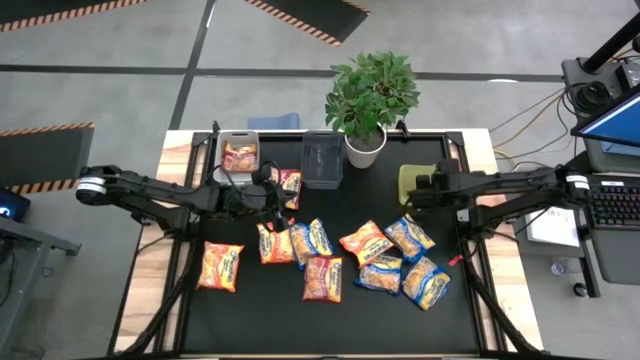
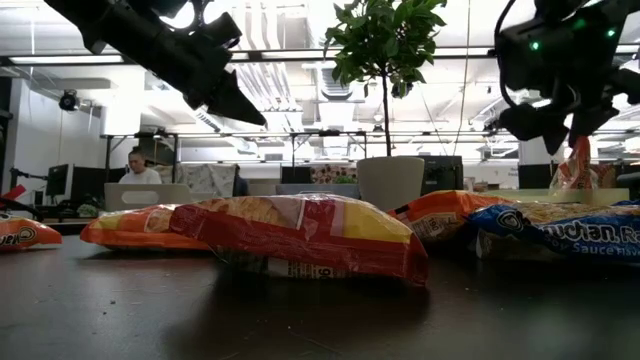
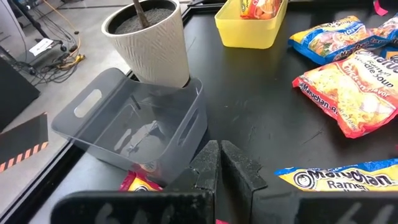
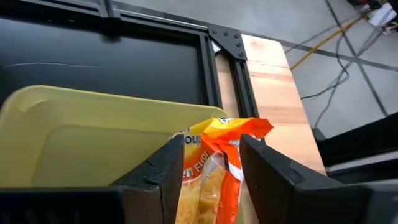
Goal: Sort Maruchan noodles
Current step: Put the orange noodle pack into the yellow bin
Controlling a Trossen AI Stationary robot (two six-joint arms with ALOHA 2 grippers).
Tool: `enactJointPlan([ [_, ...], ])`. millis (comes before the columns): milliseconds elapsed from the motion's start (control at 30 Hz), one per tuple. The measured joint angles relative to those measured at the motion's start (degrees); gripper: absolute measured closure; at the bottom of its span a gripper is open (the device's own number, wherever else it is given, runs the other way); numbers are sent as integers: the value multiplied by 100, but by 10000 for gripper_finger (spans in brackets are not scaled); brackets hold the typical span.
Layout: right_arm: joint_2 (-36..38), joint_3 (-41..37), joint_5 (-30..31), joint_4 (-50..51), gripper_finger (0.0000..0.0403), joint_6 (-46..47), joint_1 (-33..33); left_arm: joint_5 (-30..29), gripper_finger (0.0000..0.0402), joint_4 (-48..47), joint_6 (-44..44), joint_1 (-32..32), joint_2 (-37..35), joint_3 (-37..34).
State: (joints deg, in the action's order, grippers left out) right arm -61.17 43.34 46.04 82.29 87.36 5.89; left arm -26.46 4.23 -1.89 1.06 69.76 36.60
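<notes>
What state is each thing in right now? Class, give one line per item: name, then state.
left gripper: shut, empty, raised near the grey bin.
right gripper: fingers apart, an orange packet between them, over the yellow bin.
yellow bin: upright, open-topped.
grey bin: upright, no packet inside, touching the plant pot.
plant pot: upright.
loose packets: flat on the table, some overlapping.

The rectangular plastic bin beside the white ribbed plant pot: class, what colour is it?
Grey, slightly translucent plastic bin; the left wrist view shows it best, touching the pot.
</notes>
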Motion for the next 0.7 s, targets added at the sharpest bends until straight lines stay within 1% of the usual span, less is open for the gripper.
enactJointPlan([
  [133, 143, 133, 0, -18, 265, -213, 0, 1, 402, -14, -179, -2, 0, 0],
  [233, 223, 191, 0, -96, 268, -348, -2, 2, 402, -138, -477, -1, 0, 0],
  [333, 316, 198, 14, -524, 273, -803, -51, 4, 402, -428, -885, -1, 0, 0],
  [433, 437, 198, 44, -1259, 281, -1532, -184, 7, 402, -707, -1328, 0, 0, 0],
  [567, 608, 198, 219, -2408, 295, -2868, -441, 9, 402, -942, -1922, 0, 0, 2],
  [700, 803, 196, 398, -3328, 311, -3993, -676, 15, 402, -1860, -2382, -2, 7, 355],
])
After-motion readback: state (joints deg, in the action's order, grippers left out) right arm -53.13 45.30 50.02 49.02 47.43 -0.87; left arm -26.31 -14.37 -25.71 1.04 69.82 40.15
